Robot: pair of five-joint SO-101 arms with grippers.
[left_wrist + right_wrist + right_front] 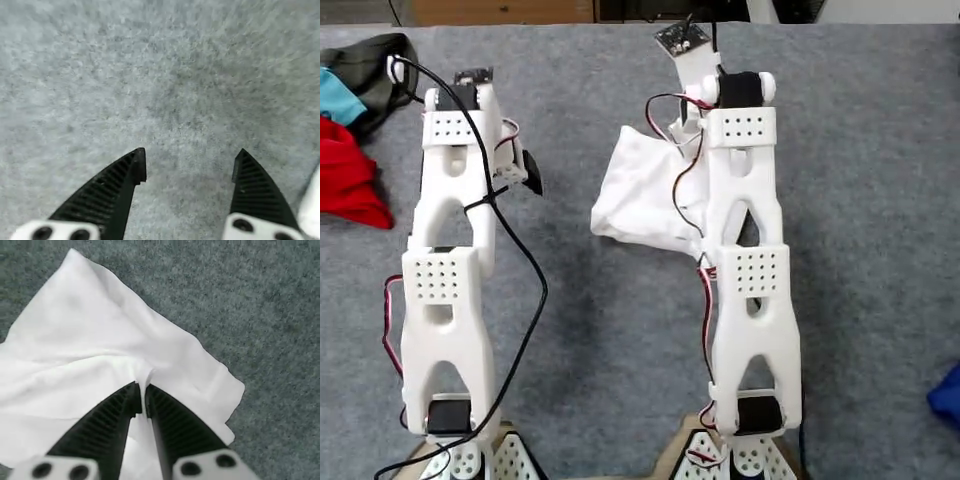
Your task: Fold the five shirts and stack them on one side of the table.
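While the right gripper (141, 390) is pinching just a thin ridge of the white shirt (90, 335) lying mid-table and the left gripper (192, 165) is hanging spread over bare grey mat (150, 75), the cloth could be slipping free on any pull, and the right arm (745, 200) is hiding part of the shirt from overhead.

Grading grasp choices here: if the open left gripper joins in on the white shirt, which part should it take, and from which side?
Probably the corner of the white shirt nearest the left arm, approached from that arm's side, low over the table. The right gripper is shut on a fold nearer the middle; that corner lies free, so the left gripper could close over it.
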